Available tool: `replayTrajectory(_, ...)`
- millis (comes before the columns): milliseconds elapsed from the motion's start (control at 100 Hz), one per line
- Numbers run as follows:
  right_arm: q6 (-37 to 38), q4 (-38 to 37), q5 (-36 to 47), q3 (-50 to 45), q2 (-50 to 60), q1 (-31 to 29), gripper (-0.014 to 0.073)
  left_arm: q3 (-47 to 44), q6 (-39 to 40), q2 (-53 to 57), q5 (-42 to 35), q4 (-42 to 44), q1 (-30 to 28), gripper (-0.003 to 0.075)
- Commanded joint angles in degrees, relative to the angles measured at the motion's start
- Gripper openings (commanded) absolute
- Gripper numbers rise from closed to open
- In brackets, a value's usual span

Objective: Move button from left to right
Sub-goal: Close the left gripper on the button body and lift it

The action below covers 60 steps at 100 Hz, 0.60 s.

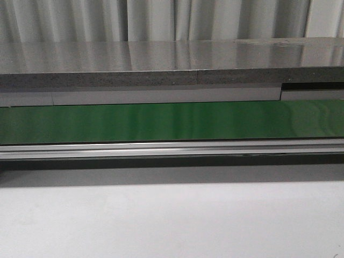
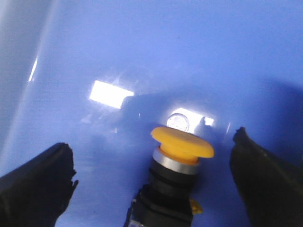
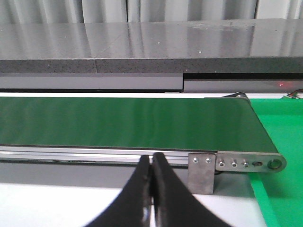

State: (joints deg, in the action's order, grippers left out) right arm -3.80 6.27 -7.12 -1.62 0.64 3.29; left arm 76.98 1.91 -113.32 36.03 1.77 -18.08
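In the left wrist view the button [image 2: 182,142] lies tilted on a glossy blue surface [image 2: 142,52], its yellow-orange cap on a silver ring and black body. My left gripper [image 2: 154,165] is open, with one black finger on each side of the button and a clear gap to both. In the right wrist view my right gripper [image 3: 151,163] is shut with nothing between its fingers, hanging over the white table [image 3: 57,203] just in front of the green conveyor belt [image 3: 123,123]. Neither gripper nor the button shows in the front view.
The green conveyor belt [image 1: 172,121] runs across the front view with a metal rail [image 1: 172,149] along its near side. Behind it is a grey counter [image 1: 161,59]. The belt's end bracket [image 3: 203,172] and a green mat [image 3: 279,137] show in the right wrist view.
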Motion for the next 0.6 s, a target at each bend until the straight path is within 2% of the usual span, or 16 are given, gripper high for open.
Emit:
replayTrajectory(0, -0.26, -0.45, 4.85, 0.89, 1.14, 0.05, -0.0068, 1.59, 0.7, 1.97, -1.43, -0.37, 0.02, 0.0638)
replayTrajectory(420, -0.26, -0.45, 4.85, 0.89, 1.14, 0.05, -0.0068, 1.27, 0.7, -0.95, -0.12, -0.75, 0.02, 0.0634)
replayTrajectory(520, -0.26, -0.45, 4.85, 0.89, 1.14, 0.05, -0.0068, 1.27, 0.7, -0.95, 0.0, -0.75, 0.02, 0.0557)
replayTrajectory(590, -0.26, -0.45, 4.85, 0.89, 1.14, 0.05, -0.0068, 1.27, 0.7, -0.95, 0.35, -0.75, 0.02, 0.0456)
